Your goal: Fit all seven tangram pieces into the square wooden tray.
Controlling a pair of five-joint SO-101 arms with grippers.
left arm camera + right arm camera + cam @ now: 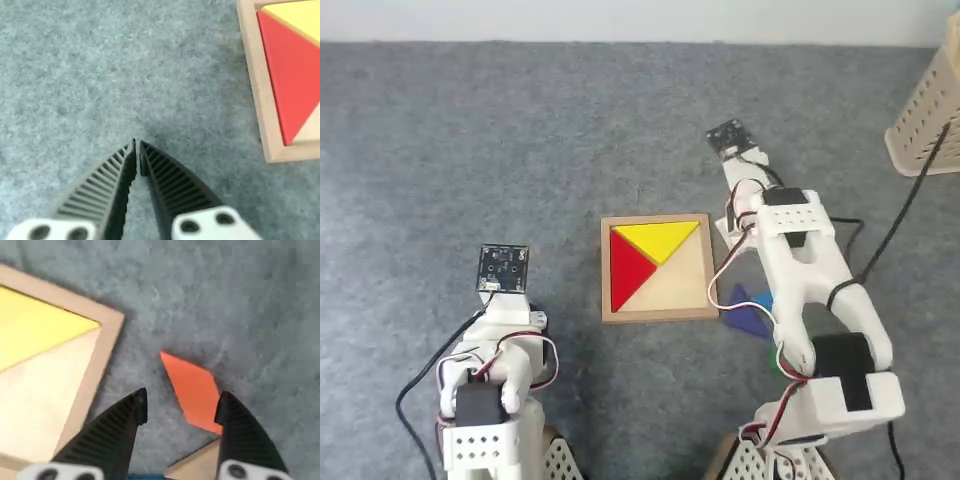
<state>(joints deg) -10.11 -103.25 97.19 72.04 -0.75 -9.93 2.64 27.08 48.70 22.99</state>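
Observation:
The square wooden tray (605, 270) lies mid-table with a yellow triangle (657, 239) and a red triangle (628, 268) in it; its right half is bare wood. My right gripper (182, 399) is open just off the tray's right rim (102, 355), its fingers on either side of an orange parallelogram (192, 390) lying on the carpet. A tan piece (197, 467) and a sliver of blue show under it. Blue and purple pieces (748, 310) and a bit of green (777, 364) lie beside the right arm. My left gripper (137, 146) is shut and empty, left of the tray (255, 95).
Grey carpet covers the table. A beige slatted basket (930, 110) stands at the far right edge, with a black cable running past it. The right arm's white body (810, 280) hides part of the loose pieces.

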